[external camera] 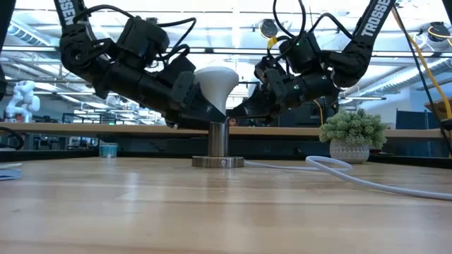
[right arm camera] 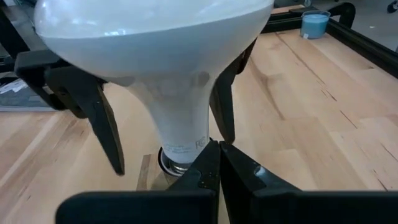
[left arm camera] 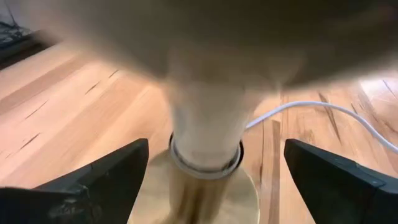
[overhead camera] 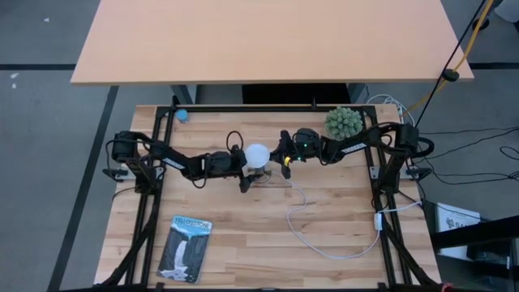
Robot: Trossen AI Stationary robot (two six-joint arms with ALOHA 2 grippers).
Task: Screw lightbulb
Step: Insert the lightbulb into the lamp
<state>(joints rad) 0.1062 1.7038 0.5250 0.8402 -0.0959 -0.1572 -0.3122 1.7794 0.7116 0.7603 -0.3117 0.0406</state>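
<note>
A: Where does the lightbulb (external camera: pixel 215 86) stand?

B: Upright at mid-table, its narrow neck seated in the grey socket (external camera: pixel 218 149), globe upward. The socket's round base rests flat on the wooden table (overhead camera: pixel 243 243), and a white cord (overhead camera: pixel 324 239) runs from it toward the table's right side.

A: And the 2 arms?

B: Both meet at the bulb. The left gripper (right arm camera: pixel 165 118) has its fingers (left arm camera: pixel 109 180) spread wide, 1 on either side of the bulb's neck just above the socket; whether they touch it cannot be told. The right gripper (right arm camera: pixel 219 162) sits just beside the socket on the opposite side, its fingertips pressed together with nothing between them.

A: Any containers in the frame?

B: 2. A small pale pot (external camera: pixel 350 150) holding a green leafy plant (overhead camera: pixel 343 122) stands at the far right of the table, near the right arm. A small blue cup (overhead camera: pixel 182 115) sits at the far left edge; what it holds cannot be seen.

A: Anything else?

B: A flat blue packaging card (overhead camera: pixel 185 248) lies near the front left corner, well apart from the bulb.
</note>
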